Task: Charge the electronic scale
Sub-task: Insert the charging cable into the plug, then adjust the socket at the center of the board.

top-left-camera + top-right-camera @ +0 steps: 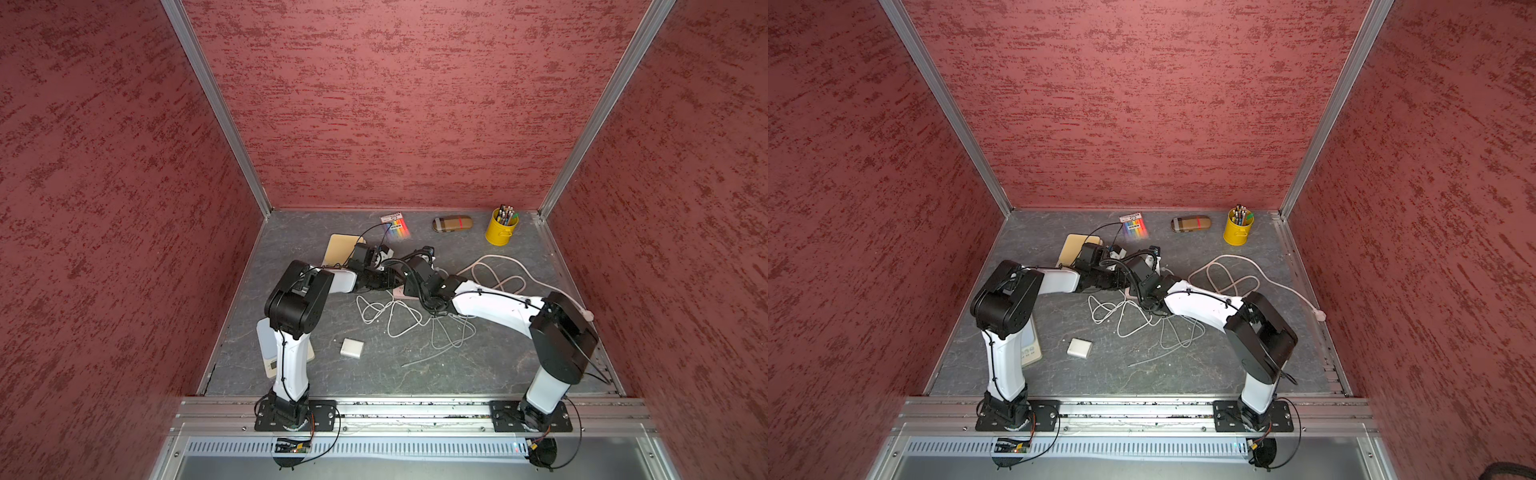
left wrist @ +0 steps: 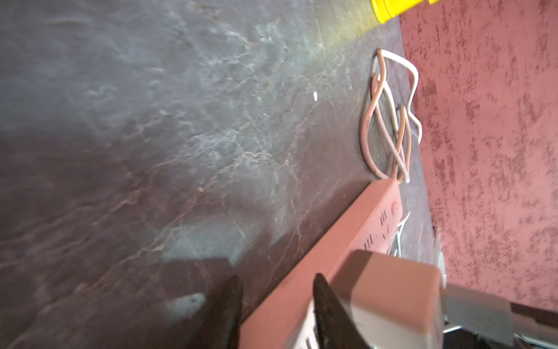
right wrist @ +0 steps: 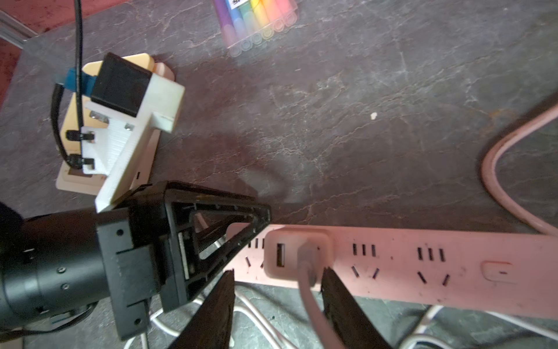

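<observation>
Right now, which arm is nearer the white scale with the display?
Left. The left arm has its lower link rising right in front of the scale, partly hiding it; the right arm is based across the table, well away from it.

Our left arm [image 1: 296,365] and right arm [image 1: 494,307] wear glossy white shells between bulky black joint housings. At six o'clock, black base plates [image 1: 322,417] show silver screws. A black cable [image 3: 79,36] runs to the black wrist camera [image 3: 120,86] on its white ribbed bracket [image 3: 126,148]. The fingers [image 3: 217,314] are black, tapering.

Charger [image 3: 299,255] sits plugged on the power strip [image 3: 422,266] — scale [image 1: 266,340] lies well apart, front-left.
</observation>
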Controlling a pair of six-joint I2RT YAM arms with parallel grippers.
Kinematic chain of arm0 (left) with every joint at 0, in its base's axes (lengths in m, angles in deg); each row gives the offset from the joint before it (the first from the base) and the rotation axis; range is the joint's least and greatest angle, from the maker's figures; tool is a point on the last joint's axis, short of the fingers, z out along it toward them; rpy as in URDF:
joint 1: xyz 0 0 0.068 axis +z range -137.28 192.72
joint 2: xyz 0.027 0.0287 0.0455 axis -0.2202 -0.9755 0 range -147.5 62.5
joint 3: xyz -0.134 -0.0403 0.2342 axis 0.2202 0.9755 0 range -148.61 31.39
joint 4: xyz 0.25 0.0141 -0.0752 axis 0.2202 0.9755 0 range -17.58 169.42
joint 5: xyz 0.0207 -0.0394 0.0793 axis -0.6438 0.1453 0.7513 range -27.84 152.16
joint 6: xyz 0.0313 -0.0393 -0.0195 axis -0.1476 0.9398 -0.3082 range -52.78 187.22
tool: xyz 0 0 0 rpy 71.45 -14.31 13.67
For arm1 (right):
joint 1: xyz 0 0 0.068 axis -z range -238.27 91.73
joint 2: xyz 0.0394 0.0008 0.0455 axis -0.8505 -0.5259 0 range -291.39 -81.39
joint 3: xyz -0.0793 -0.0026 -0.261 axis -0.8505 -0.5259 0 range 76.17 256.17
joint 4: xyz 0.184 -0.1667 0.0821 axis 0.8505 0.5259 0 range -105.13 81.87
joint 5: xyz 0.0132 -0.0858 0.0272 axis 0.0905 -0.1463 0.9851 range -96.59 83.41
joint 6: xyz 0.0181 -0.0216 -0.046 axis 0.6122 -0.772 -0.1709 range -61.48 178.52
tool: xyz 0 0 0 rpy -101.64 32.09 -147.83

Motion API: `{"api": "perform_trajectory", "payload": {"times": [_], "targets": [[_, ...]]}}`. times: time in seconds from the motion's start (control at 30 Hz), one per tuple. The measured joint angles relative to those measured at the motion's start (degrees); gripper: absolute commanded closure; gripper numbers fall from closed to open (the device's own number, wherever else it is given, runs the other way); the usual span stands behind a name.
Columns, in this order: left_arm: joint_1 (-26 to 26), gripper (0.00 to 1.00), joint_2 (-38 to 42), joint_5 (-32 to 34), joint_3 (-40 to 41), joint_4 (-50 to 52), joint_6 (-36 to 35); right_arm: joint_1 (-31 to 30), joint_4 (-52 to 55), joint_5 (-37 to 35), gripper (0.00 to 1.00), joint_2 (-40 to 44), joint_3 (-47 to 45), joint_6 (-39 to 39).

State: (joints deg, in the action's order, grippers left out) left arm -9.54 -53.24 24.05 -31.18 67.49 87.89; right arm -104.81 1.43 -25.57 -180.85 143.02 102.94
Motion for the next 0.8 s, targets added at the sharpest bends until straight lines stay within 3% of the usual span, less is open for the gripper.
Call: {"api": "perform_trajectory", "payload": {"times": [0.23,0.43,0.63,0.8], "targets": [[0.9,0.52,5.4,2.7,0.0,6.8,-1.6,0.2,-6.8,9.0,0.50,7.4,-5.1,-4.3],[1.7,0.60,11.5,4.4,3.7,7.9,-2.3,0.2,-12.2,15.6,0.51,12.8,-9.0,-7.5],[-0.2,0.65,13.4,5.1,10.3,8.0,-1.8,0.3,-13.9,16.9,0.52,17.1,-11.7,-9.4],[-2.9,0.68,11.7,5.3,11.2,7.3,-0.7,0.8,-14.8,17.4,0.52,18.8,-11.8,-10.6]]}}
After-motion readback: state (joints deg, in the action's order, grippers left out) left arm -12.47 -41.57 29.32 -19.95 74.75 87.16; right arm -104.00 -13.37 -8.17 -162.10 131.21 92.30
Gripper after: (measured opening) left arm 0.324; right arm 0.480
